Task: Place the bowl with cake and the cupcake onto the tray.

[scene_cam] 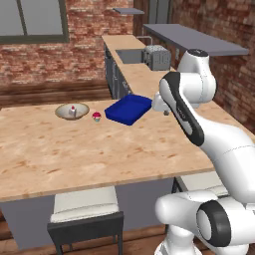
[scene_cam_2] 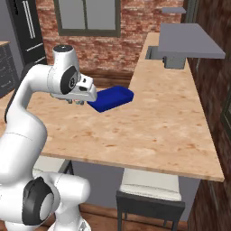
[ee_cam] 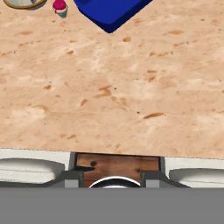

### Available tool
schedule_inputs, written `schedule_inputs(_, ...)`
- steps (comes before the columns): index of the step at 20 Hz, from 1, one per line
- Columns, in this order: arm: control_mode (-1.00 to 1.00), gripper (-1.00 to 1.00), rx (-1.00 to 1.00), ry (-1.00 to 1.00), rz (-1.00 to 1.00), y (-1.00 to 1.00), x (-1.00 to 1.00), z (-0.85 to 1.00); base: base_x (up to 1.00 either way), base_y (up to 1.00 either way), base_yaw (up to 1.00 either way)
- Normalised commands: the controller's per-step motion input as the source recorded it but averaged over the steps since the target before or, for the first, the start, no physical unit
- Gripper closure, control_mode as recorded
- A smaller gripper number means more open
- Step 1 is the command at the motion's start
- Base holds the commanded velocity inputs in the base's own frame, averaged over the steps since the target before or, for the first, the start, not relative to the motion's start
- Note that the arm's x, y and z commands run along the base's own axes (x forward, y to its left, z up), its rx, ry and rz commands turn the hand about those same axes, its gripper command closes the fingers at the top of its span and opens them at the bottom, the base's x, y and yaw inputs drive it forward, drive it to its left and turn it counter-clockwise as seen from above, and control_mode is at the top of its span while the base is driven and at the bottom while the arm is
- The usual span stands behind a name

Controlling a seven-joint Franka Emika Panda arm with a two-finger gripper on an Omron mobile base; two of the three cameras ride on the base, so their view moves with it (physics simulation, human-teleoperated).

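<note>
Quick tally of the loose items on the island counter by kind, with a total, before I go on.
Bowl with cake: 1
Cupcake: 1
Blue tray: 1
Total: 3, all resting on the counter; nothing sits in the tray yet.

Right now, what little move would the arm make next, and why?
Probably reach forward and left toward the cupcake. It and the bowl with cake both sit on the counter, left of the blue tray, which holds nothing. The gripper hangs short of the counter's near edge, well back from the tray, carrying nothing; the cupcake is the nearer item.
</note>
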Motion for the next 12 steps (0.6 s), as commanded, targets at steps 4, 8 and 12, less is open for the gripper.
schedule_inputs(4,1.00,-1.00,0.00,0.00,0.00,0.00,0.00,0.00,0.00,0.00,0.00)
schedule_inputs(8,1.00,-1.00,0.00,0.00,0.00,0.00,0.00,0.00,-0.02,0.00,0.00)
schedule_inputs(12,1.00,-1.00,0.00,0.00,0.00,0.00,0.00,0.00,-0.49,0.30,-0.01)
